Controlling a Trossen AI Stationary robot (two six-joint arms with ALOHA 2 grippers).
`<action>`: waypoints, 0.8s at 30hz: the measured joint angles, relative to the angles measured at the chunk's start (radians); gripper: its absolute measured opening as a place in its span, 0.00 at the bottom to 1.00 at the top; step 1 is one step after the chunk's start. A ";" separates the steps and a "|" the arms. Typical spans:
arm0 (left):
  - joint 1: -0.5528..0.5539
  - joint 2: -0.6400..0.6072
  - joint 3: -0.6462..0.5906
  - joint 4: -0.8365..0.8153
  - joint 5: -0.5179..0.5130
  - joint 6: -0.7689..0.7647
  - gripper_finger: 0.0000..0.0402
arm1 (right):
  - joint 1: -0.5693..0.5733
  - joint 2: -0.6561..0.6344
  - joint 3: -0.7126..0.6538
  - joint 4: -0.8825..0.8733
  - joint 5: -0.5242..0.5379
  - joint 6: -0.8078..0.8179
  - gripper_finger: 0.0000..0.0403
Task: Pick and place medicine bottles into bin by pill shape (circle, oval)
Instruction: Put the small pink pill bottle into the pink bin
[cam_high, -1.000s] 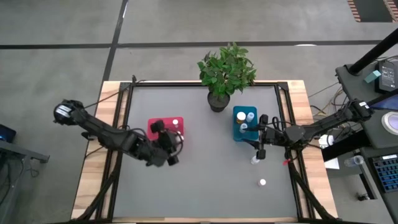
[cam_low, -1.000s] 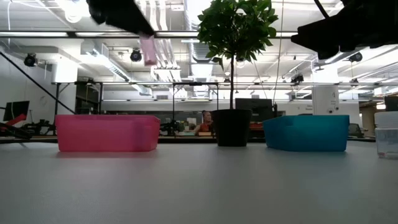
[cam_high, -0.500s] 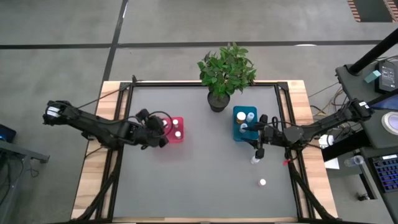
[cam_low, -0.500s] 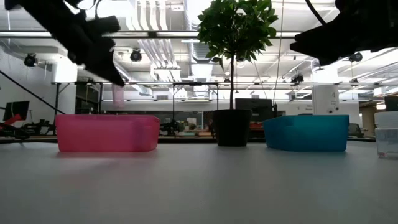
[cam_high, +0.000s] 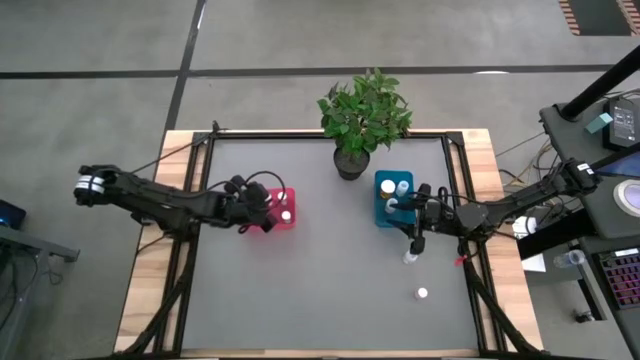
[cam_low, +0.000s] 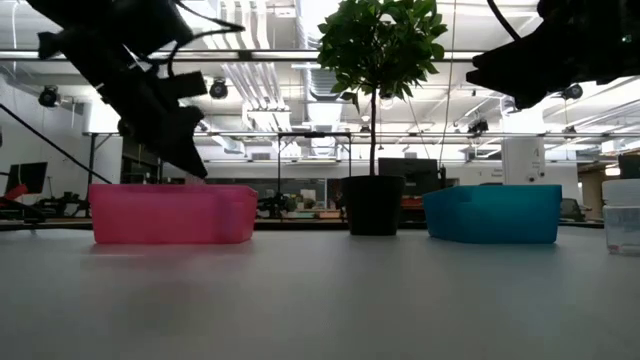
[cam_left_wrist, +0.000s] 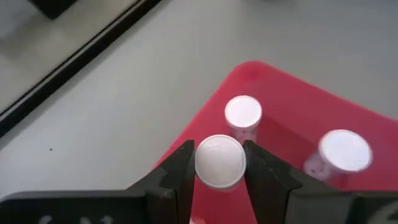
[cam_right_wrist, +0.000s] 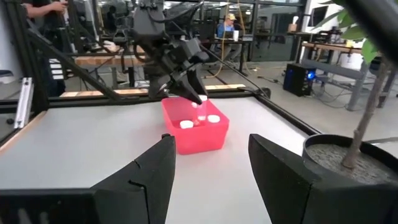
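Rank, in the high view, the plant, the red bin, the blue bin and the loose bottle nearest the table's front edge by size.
1. Plant, largest.
2. Red bin and blue bin: alike; arms cover part of each.
3. Loose bottle, smallest.

A potted green plant stands at the grey table's far edge.
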 joint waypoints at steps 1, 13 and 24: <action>0.010 0.010 0.000 0.006 0.005 0.000 0.25 | 0.000 0.000 0.000 0.000 0.002 0.000 0.48; 0.051 0.106 -0.001 0.051 0.056 -0.027 0.25 | 0.000 0.000 0.000 0.000 0.004 -0.018 0.48; 0.052 0.146 -0.006 0.074 0.052 -0.027 0.25 | 0.000 0.000 0.000 0.000 0.004 -0.026 0.48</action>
